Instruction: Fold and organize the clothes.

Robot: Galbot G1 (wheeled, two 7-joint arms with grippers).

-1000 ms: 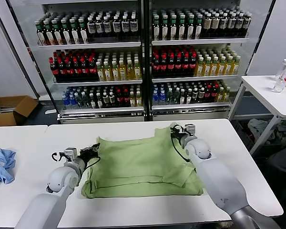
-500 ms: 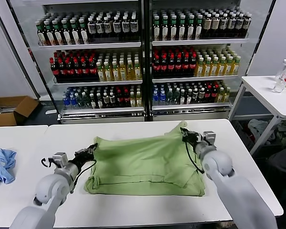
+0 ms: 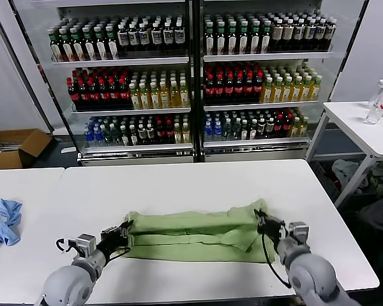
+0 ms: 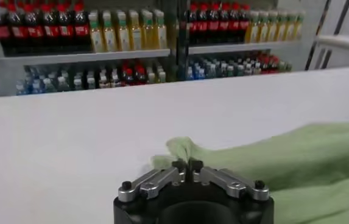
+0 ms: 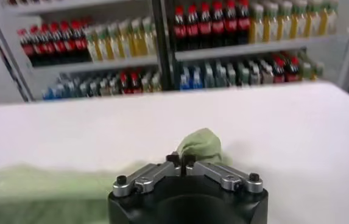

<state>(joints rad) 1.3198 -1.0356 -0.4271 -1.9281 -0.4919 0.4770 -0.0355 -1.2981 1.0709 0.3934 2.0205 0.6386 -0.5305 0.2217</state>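
Observation:
The light green shirt (image 3: 195, 234) lies on the white table (image 3: 179, 185) near its front edge, folded into a long narrow band. My left gripper (image 3: 126, 227) is shut on the shirt's left end; the pinched cloth (image 4: 183, 149) bunches up just past the fingertips. My right gripper (image 3: 260, 220) is shut on the shirt's right end, where a lump of cloth (image 5: 200, 145) stands up past its fingertips. Collar, buttons and printed patch are hidden in the fold.
A light blue cloth (image 3: 1, 220) lies on the neighbouring table to the left. Drink coolers (image 3: 191, 76) stand behind the table. A side table with bottles (image 3: 380, 102) is at the far right. A cardboard box (image 3: 13, 146) sits on the floor at left.
Both grippers have pulled the shirt's far edge toward the table's front edge, folding the wide spread shirt over into a narrow band.

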